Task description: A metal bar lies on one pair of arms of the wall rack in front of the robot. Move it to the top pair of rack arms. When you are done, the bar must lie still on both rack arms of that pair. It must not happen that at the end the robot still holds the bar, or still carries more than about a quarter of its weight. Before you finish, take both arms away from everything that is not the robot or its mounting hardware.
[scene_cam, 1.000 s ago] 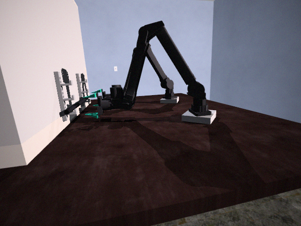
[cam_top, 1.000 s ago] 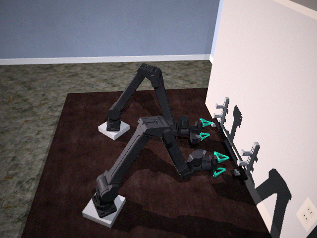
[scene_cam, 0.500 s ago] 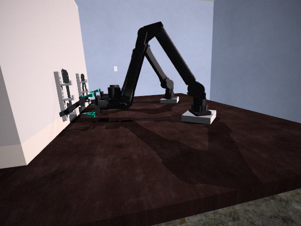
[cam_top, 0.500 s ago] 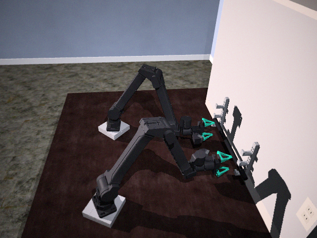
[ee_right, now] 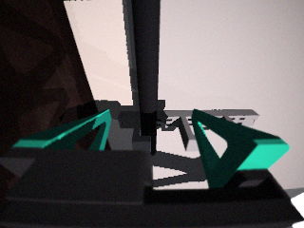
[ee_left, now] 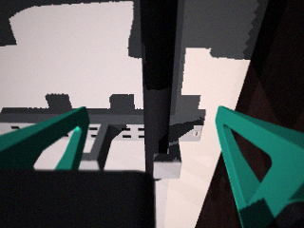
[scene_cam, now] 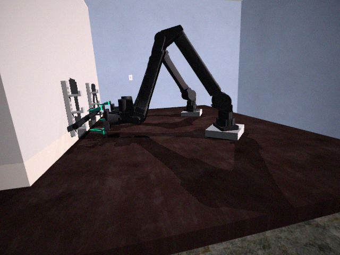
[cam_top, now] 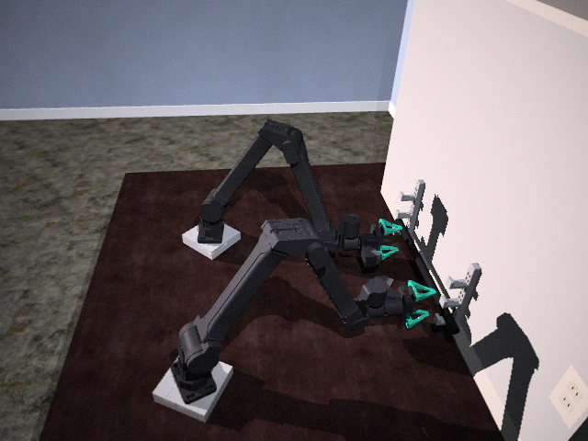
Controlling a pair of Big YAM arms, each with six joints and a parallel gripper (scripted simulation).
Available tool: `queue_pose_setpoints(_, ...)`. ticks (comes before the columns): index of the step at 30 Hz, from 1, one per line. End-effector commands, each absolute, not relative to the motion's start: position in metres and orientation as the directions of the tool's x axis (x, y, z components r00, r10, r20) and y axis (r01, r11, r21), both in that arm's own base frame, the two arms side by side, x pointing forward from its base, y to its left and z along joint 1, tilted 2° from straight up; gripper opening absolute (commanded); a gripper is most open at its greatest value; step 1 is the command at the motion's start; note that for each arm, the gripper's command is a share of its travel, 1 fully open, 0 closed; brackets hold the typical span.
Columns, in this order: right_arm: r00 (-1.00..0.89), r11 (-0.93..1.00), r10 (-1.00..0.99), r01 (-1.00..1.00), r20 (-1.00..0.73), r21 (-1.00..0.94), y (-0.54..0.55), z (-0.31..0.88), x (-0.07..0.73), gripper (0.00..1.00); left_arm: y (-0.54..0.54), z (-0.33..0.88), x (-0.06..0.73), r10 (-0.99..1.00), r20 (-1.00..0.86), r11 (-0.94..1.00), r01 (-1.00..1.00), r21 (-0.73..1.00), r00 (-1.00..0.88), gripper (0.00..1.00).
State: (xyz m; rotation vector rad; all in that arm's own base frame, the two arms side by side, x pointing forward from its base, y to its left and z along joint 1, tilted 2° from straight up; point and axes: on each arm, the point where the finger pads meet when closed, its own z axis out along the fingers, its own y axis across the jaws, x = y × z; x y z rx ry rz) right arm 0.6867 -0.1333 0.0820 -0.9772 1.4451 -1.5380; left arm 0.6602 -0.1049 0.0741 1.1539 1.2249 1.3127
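The long, straight, black cylindrical metal bar (cam_top: 422,265) (scene_cam: 82,120) (ee_left: 159,57) (ee_right: 146,57) lies level just ahead of both claws, across the lowest arms of the light-grey wall rack (cam_top: 472,287) (scene_cam: 66,100). The left gripper (cam_top: 399,238) (scene_cam: 89,119) (ee_left: 152,113) and right gripper (cam_top: 431,301) (scene_cam: 99,111) (ee_right: 151,113) are released, teal triangular fingers spread wide. Dark and lighter bands show along its surface.

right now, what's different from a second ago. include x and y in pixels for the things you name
Both the left gripper (cam_top: 400,238) (scene_cam: 89,120) (ee_left: 152,113) and right gripper (cam_top: 432,302) (scene_cam: 99,112) (ee_right: 151,113) have moved forward, toward the wall and the bar (cam_top: 420,265) (scene_cam: 82,120) (ee_left: 159,71) (ee_right: 146,57). Nothing was taken hold of or let go. The bar and both arm bases (cam_top: 228,235) (cam_top: 222,379) (scene_cam: 214,134) (scene_cam: 186,113) stayed put; both jaws stand open.
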Motion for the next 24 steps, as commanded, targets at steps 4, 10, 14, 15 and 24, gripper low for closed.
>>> queue_pose_setpoints(4,-0.399,-0.041,-0.917,0.042,0.021,-0.998,-0.148,0.081,0.707,1.0,-0.102,0.078,0.682,0.996,0.02,-0.025,-0.052,0.998,-0.091,1.0)
queue_pose_setpoints(10,-0.399,-0.04,-0.917,0.035,0.023,-0.999,-0.151,0.08,0.714,1.0,-0.101,0.076,0.69,0.995,0.022,-0.026,-0.045,0.999,-0.093,1.0)
queue_pose_setpoints(14,-0.399,-0.04,-0.917,0.035,0.023,-0.999,-0.152,0.08,0.717,1.0,-0.1,0.076,0.692,0.995,0.022,-0.026,-0.045,0.999,-0.093,1.0)
queue_pose_setpoints(15,-0.399,-0.04,-0.917,0.035,0.023,-0.999,-0.152,0.08,0.718,1.0,-0.1,0.076,0.694,0.995,0.022,-0.026,-0.044,0.999,-0.093,1.0)
queue_pose_setpoints(24,-0.399,-0.04,-0.917,0.033,0.023,-0.999,-0.157,0.08,0.728,1.0,-0.098,0.076,0.705,0.995,0.022,-0.026,-0.042,0.999,-0.094,1.0)
